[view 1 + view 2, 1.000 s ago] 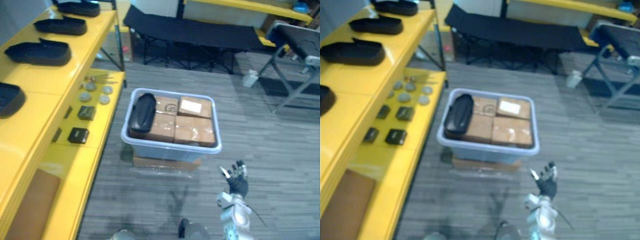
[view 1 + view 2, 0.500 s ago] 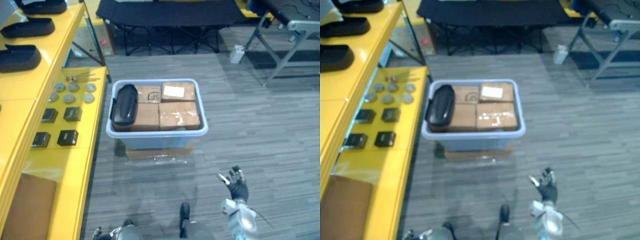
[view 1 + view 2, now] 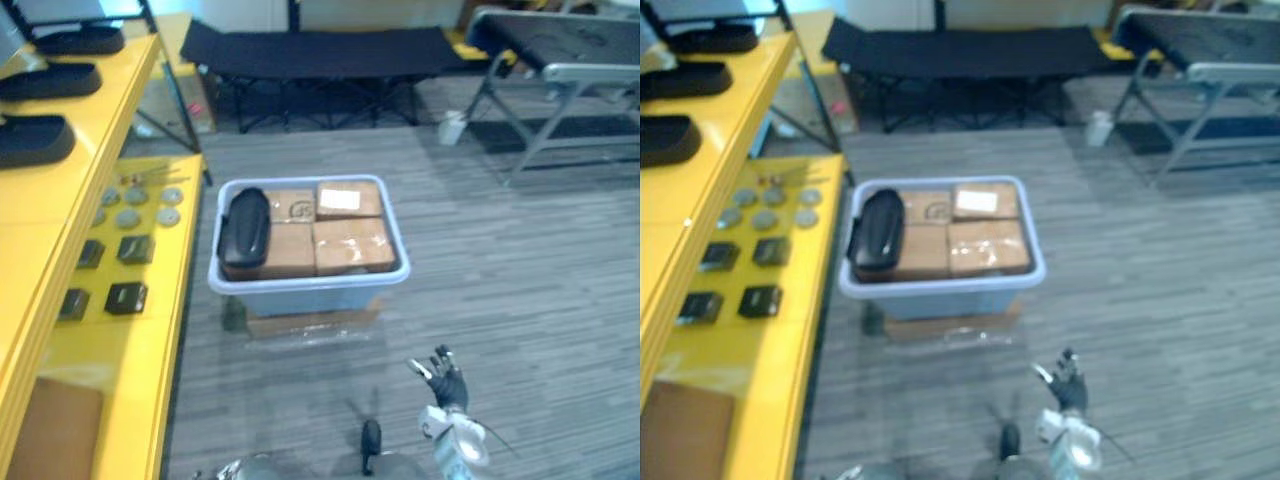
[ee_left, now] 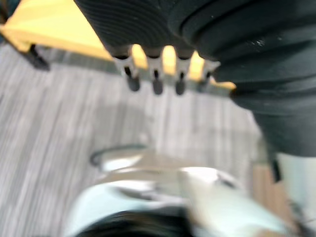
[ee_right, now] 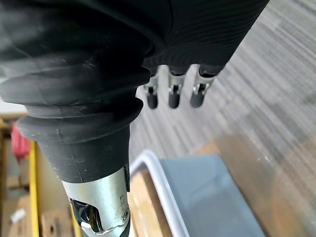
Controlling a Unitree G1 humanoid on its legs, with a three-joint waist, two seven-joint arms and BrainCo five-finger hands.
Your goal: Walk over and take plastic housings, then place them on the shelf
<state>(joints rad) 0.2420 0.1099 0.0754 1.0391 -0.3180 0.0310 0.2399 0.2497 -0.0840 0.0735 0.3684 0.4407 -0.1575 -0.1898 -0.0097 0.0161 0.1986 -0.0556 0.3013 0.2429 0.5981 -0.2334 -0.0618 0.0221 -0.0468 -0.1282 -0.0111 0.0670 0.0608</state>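
**Walking in, nothing picked up yet**

The whole view is shifting as the robot is walking; the bin (image 3: pixel 310 288) itself is staying put. Nearest, the right hand (image 3: pixel 441 379) is hanging wide open and empty; the left hand (image 4: pixel 155 79) is likewise straight-fingered, holding nothing. Ahead, a black plastic housing (image 3: pixel 245 226) is lying along the bin's left edge beside cardboard boxes (image 3: pixel 352 244). Farther, more housings (image 3: pixel 35 140) are sitting on the yellow shelf (image 3: pixel 70 190).
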